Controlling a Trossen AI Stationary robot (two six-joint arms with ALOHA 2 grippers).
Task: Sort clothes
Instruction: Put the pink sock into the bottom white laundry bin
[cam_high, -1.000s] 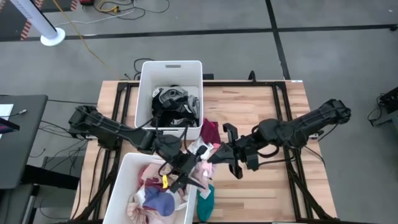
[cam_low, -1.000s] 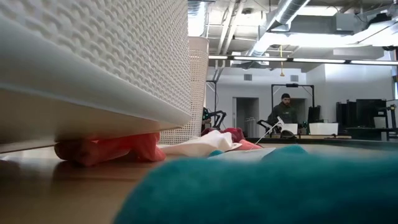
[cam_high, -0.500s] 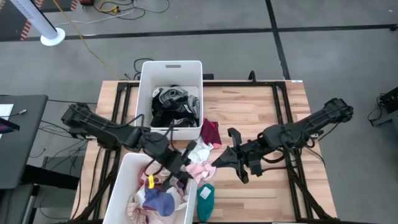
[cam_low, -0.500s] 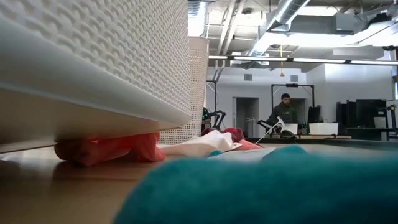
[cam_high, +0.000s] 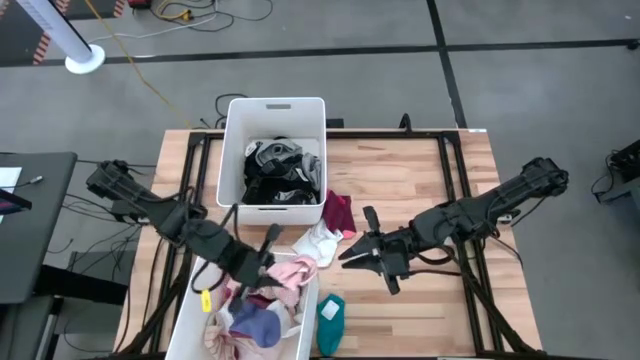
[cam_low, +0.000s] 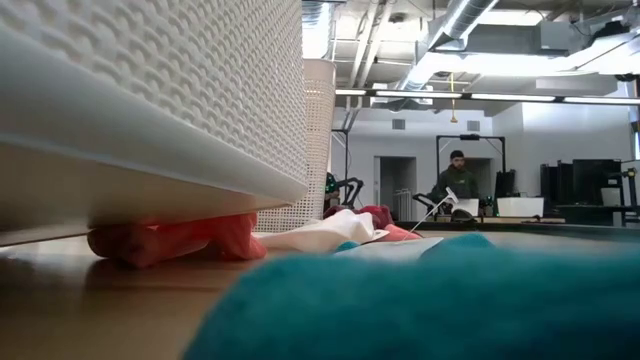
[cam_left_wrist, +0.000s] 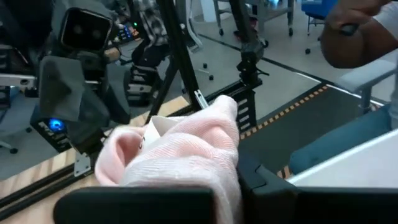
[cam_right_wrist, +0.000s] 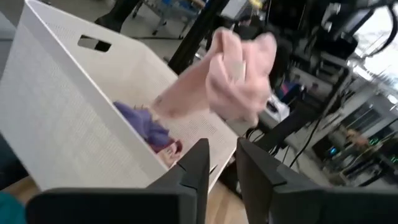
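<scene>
- The left gripper (cam_high: 262, 272) had clamped shut on a pink garment (cam_high: 290, 271) and carried it from the right gripper over the rim of the near bin (cam_high: 200, 265), where it hung above the pale clothes (cam_high: 250, 325) inside.
- A second earlier, that garment hung from the right gripper between both grippers; it had since been handed across.
- The right gripper (cam_high: 352, 254) had let go, its jaws parted and empty, and it waited just beside the near bin, over the table.
- A white garment (cam_high: 322, 240), a maroon one (cam_high: 340, 212) and a teal one (cam_high: 331, 312) lay on the table beside the near bin, unsorted.
- The far bin (cam_high: 275, 108) held dark clothes (cam_high: 280, 170).
- Judged next: releasing the pink garment into the near bin.
</scene>
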